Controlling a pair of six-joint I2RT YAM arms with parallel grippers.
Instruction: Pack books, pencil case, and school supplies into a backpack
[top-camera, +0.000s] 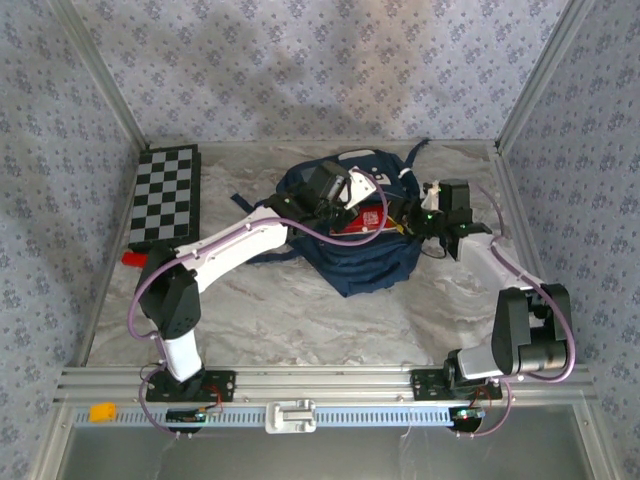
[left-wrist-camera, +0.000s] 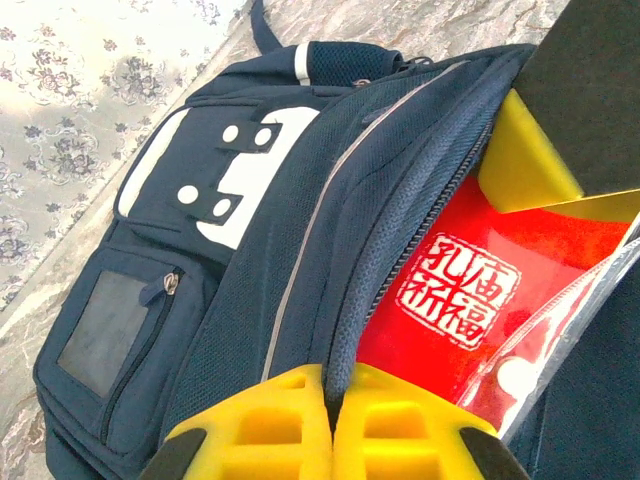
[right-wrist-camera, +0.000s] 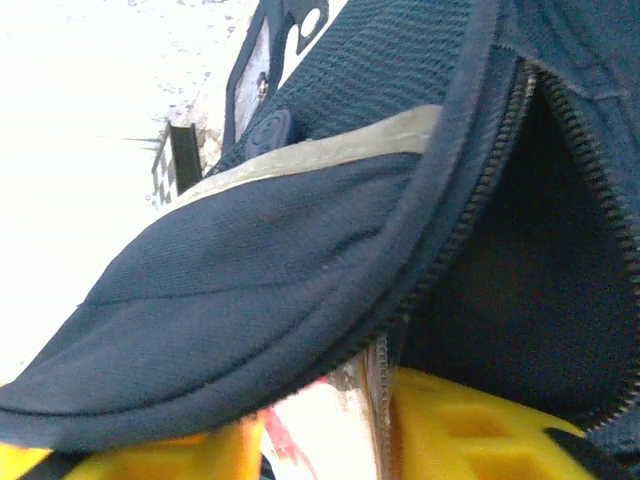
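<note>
The navy backpack (top-camera: 370, 262) lies in the middle of the table with its main zip open. The red pencil case (top-camera: 365, 218) with white print sticks partway out of that opening. My left gripper (top-camera: 345, 200) is shut on the backpack's zip edge (left-wrist-camera: 372, 270), with the pencil case (left-wrist-camera: 450, 290) just right of its fingers. My right gripper (top-camera: 412, 215) is at the opening's right side. In the right wrist view its jaws (right-wrist-camera: 320, 440) stand apart under the flap (right-wrist-camera: 300, 260), and a washed-out white and red surface (right-wrist-camera: 335, 425) shows between them. No books are visible.
A black-and-white chequered board (top-camera: 165, 195) lies at the back left, with a small red block (top-camera: 131, 258) near its front corner. A yellow piece (top-camera: 101, 411) sits on the front rail. Patterned walls close in the left, back and right sides.
</note>
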